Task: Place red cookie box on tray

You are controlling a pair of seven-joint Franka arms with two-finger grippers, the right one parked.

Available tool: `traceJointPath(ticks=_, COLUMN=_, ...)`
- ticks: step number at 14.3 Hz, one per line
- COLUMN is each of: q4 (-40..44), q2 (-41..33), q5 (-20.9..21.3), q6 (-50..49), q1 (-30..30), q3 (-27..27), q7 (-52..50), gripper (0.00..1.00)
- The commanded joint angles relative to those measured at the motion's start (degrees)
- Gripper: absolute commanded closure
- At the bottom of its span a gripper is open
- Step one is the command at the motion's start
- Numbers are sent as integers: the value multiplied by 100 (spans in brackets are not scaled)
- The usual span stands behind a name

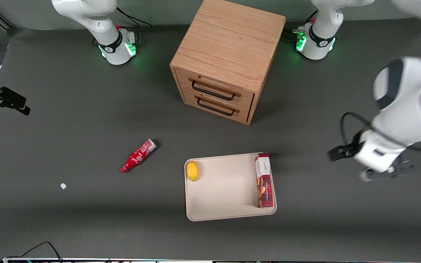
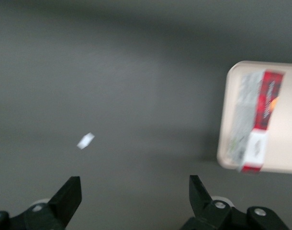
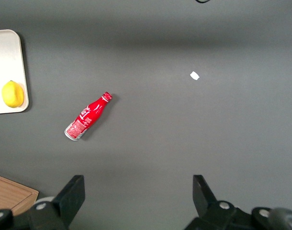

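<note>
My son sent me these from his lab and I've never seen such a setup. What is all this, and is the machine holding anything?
These are two white robot arms at a dark grey table. One picture looks at the table from the front; the others come from cameras on each arm's wrist. Each arm's tool, with two black fingers, is open and holds nothing; one hangs above bare table beside the flat cream-beige tray. On the tray lie a slim dark-red cardboard cookie box along one edge and a yellow lemon. Elsewhere a red soda bottle lies on its side, and a two-drawer wooden cabinet stands farther back.
</note>
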Motion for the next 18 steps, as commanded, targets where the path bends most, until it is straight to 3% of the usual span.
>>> traceJointPath(ticks=1, q4=-820, q2=-1079, q5=-118, q6=-371, q1=580, q3=-82, q7=932, gripper=0)
traceJointPath(ticks=4, q4=-1366, q2=-1854, q5=-531, q6=-416, q1=1108, q3=-82, q7=1514, gripper=0)
traceJointPath(ticks=7, q4=-1473, q2=-2277, q5=-549, q6=-713, q1=1206, q3=-82, q7=1612, gripper=0)
traceJointPath(ticks=18, q4=-1464, q2=-2383, q5=-663, q6=-943, q1=1206, q3=-179, q7=2060, gripper=0)
